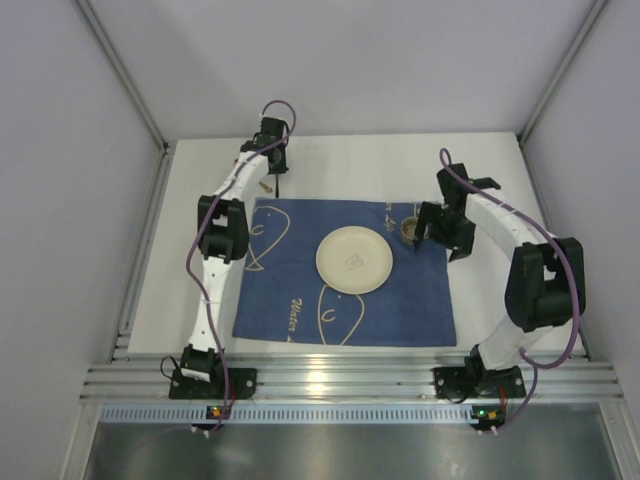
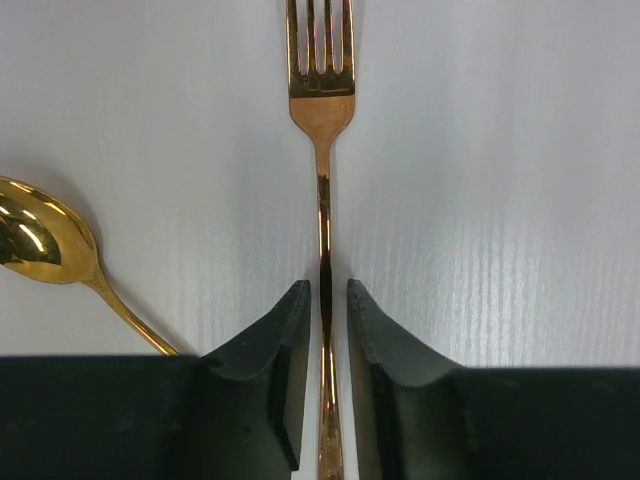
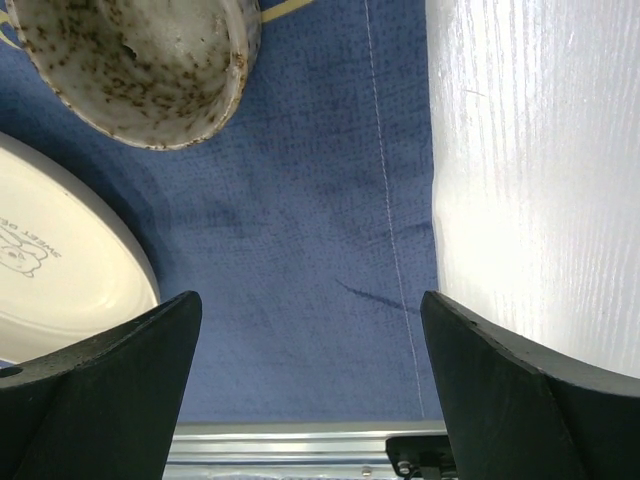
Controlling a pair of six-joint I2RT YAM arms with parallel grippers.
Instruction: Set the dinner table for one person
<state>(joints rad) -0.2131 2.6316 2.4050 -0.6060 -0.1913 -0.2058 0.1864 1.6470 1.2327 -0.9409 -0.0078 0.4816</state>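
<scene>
A gold fork (image 2: 322, 100) lies on the white dinner table (image 2: 500, 150), tines pointing away. My left gripper (image 2: 327, 290) straddles its handle with the jaws narrowed, a thin gap showing on each side. A gold spoon (image 2: 40, 235) lies just left of it. In the top view the left gripper (image 1: 277, 180) is behind the blue placemat (image 1: 290, 270). A cream plate (image 1: 353, 259) sits mid-mat, and a speckled cup (image 1: 410, 231) stands at the mat's far right. My right gripper (image 3: 310, 310) is wide open and empty above the mat's right edge, near the cup (image 3: 140, 60).
Pale grey walls and aluminium rails (image 1: 340, 375) edge the table (image 1: 340, 165). The plate's rim (image 3: 50, 270) shows left of the right gripper's fingers. Bare white tabletop (image 3: 540, 180) lies right of the placemat (image 3: 300, 200).
</scene>
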